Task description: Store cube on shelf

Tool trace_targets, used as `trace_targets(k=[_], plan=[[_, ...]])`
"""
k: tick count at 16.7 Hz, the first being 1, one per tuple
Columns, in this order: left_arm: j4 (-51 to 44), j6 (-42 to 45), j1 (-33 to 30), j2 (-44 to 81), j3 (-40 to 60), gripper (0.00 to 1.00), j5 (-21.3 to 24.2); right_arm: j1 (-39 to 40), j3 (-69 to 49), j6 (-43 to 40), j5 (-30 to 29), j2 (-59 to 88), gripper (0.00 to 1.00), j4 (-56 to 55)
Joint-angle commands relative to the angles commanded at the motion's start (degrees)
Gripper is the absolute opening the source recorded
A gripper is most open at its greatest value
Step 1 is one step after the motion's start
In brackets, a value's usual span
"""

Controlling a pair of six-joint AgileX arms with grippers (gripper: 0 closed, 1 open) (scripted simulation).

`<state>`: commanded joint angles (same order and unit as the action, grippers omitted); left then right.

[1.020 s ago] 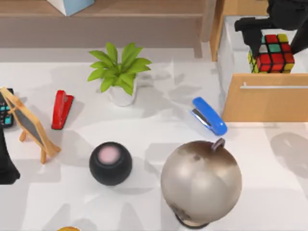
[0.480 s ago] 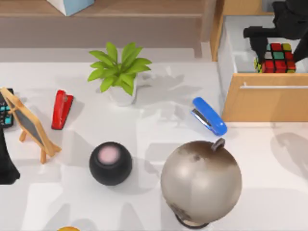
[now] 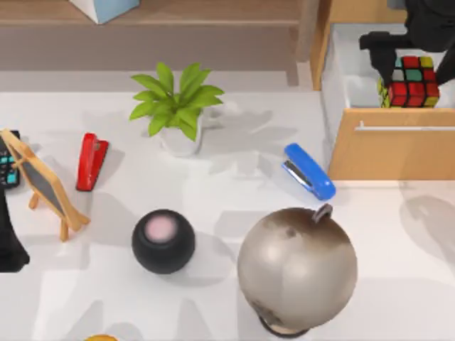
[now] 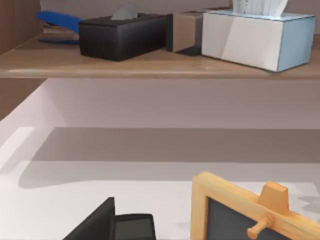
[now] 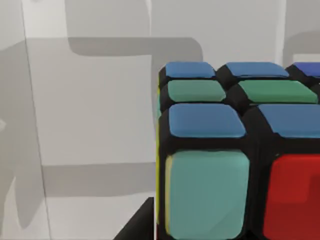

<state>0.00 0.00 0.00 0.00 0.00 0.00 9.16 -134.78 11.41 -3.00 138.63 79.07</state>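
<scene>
Held by the right gripper and being lifted, still inside the open drawer (image 3: 355,71) of the orange-wood cabinet (image 3: 391,153) at the far right of the scene, the cube (image 3: 410,83) is near the drawer's near front panel, behind the silver handle (image 3: 405,128). The right gripper (image 3: 409,53) hangs directly over the cube, its dark body covering the cube's far edge; one dark finger (image 3: 377,50) stands just to the left of the cube. The fingers are clamped on the cube. The right wrist view places the cube (image 5: 235,150) very close to the camera, showing blue, green, teal and red squares against the drawer's pale interior.

The shelf (image 3: 178,18) runs along the far edge, left of the cabinet, and carries a pale blue-white box (image 3: 103,8). The left wrist view shows the shelf board (image 4: 150,62) bearing that tissue box (image 4: 255,37), a black box (image 4: 122,35) and a blue stapler (image 4: 57,21).

The left arm is parked at the left edge of the tabletop (image 3: 213,192), beside a small wooden-framed chalkboard (image 3: 43,185); the state of its fingers cannot be determined.

Other items on the tabletop: a potted plant (image 3: 178,106), a red stapler (image 3: 91,161), a blue stapler (image 3: 309,171), a black round speaker (image 3: 163,241) and a globe (image 3: 297,268) near the front
</scene>
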Motion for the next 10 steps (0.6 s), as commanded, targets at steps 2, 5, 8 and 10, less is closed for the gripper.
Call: trace_targets(k=[2, 5, 8, 10], plan=[[0.0, 0.0, 0.0, 0.0, 0.0, 1.0, 0.0, 1.67, 1.52, 1.02, -1.62, -3.19, 0.0, -0.78], [0.0, 0.0, 0.0, 0.0, 0.0, 1.0, 0.0, 5.45, 4.12, 3.2, -4.7, -8.53, 0.0, -2.88], [0.0, 0.0, 0.0, 0.0, 0.0, 1.0, 0.0, 10.38, 7.04, 5.91, -8.39, -13.4, 0.0, -6.33], [0.0, 0.0, 0.0, 0.0, 0.0, 1.0, 0.0, 14.03, 9.35, 7.69, -11.16, -15.91, 0.0, -9.5]])
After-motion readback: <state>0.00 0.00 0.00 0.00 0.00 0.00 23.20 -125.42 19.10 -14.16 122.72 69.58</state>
